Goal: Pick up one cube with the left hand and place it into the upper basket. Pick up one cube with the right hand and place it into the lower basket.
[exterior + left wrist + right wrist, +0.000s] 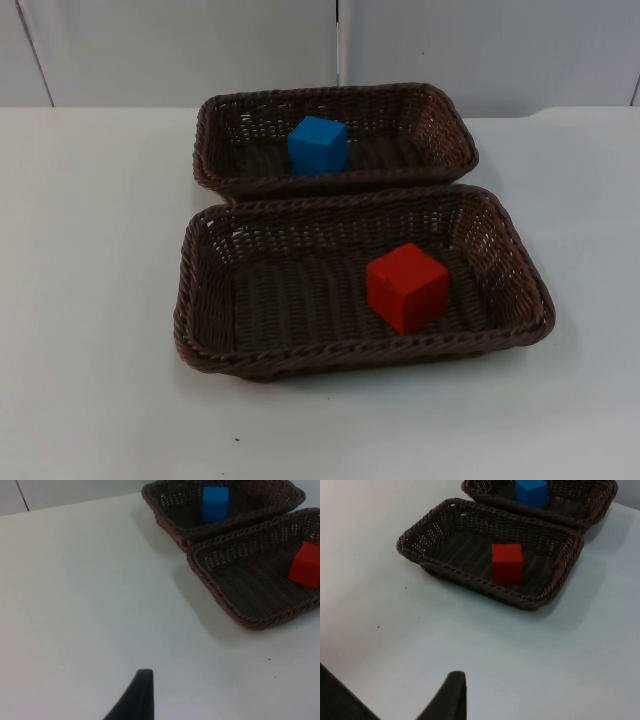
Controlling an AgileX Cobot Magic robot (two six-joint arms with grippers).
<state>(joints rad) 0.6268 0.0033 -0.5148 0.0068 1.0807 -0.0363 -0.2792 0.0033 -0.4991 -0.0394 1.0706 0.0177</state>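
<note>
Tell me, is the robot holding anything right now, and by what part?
Nothing is held: the blue cube lies in the upper basket, the red cube in the lower basket.

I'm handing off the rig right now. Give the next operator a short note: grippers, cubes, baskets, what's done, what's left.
Left gripper: over bare table left of the baskets, holding nothing.
Right gripper: over bare table in front of the lower basket, holding nothing.
Blue cube lies in the upper basket.
Red cube lies in the lower basket.
Done: both placements.
Left: nothing that I can see.
</note>
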